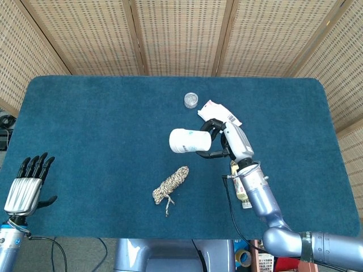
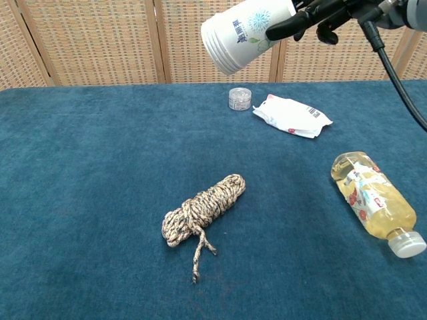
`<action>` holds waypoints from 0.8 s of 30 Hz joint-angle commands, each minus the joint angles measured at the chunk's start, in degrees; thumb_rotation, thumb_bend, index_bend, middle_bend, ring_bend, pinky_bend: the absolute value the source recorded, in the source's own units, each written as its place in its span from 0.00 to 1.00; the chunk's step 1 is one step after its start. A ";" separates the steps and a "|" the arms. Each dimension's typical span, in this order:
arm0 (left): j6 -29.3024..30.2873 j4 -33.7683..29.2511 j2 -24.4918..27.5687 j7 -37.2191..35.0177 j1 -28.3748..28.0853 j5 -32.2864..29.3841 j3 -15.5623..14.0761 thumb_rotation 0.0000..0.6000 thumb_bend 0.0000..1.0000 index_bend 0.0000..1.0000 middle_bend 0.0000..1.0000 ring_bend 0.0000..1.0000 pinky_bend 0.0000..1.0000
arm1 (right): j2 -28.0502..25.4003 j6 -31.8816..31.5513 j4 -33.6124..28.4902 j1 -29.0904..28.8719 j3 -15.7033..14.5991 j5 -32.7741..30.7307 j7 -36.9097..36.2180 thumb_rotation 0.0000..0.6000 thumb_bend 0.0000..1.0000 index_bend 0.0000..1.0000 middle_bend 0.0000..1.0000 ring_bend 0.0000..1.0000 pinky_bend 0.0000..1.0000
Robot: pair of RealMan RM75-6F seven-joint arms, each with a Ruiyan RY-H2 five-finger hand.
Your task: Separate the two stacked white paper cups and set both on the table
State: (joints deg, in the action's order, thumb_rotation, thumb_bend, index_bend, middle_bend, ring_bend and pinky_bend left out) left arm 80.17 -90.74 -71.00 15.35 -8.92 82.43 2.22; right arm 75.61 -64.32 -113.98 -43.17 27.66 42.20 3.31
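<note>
Stacked paper cups [image 1: 189, 141] tilted sideways, gripped by right hand [image 1: 229, 143], above table [image 1: 85, 124]

bright even light, soft faint shadows (no glare), both views sharp

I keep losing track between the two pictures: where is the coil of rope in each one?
Head view: the rope coil lies low and just left of centre, on the blue table, below the lifted paper cups.
Chest view: the rope coil sits near the middle, toward the front.
Shared landmark: the small clear jar at the table's far side.
</note>
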 commanded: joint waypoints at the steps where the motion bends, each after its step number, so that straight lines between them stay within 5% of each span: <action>1: -0.46 0.63 -0.36 -1.41 -0.34 0.05 0.14 1.00 0.13 0.00 0.00 0.00 0.00 | 0.74 -0.11 -1.86 -0.68 1.15 -3.60 -1.05 1.00 0.28 0.78 0.68 0.58 0.83; 8: -2.19 1.82 -1.06 -5.79 -1.33 -0.38 0.67 1.00 0.13 0.00 0.00 0.00 0.00 | 1.96 1.34 -1.06 -1.89 2.47 -8.42 -3.49 1.00 0.28 0.78 0.68 0.58 0.83; 14: -3.70 1.83 -1.94 -17.09 -2.87 -0.41 2.50 1.00 0.13 0.00 0.00 0.00 0.00 | 3.38 0.63 1.20 -3.64 2.57 -9.36 -2.38 1.00 0.29 0.78 0.68 0.58 0.83; 24: -9.86 0.65 -4.50 -52.45 -8.92 0.69 7.51 1.00 0.13 0.00 0.00 0.00 0.00 | 4.10 -0.12 1.89 -5.87 4.32 -12.85 -1.37 1.00 0.29 0.78 0.68 0.58 0.83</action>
State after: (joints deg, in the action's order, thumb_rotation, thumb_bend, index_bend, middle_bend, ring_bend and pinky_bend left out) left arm 73.66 -90.05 -73.82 -24.34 -14.46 82.51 7.03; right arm 79.63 -64.37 -112.11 -48.90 31.86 29.52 1.82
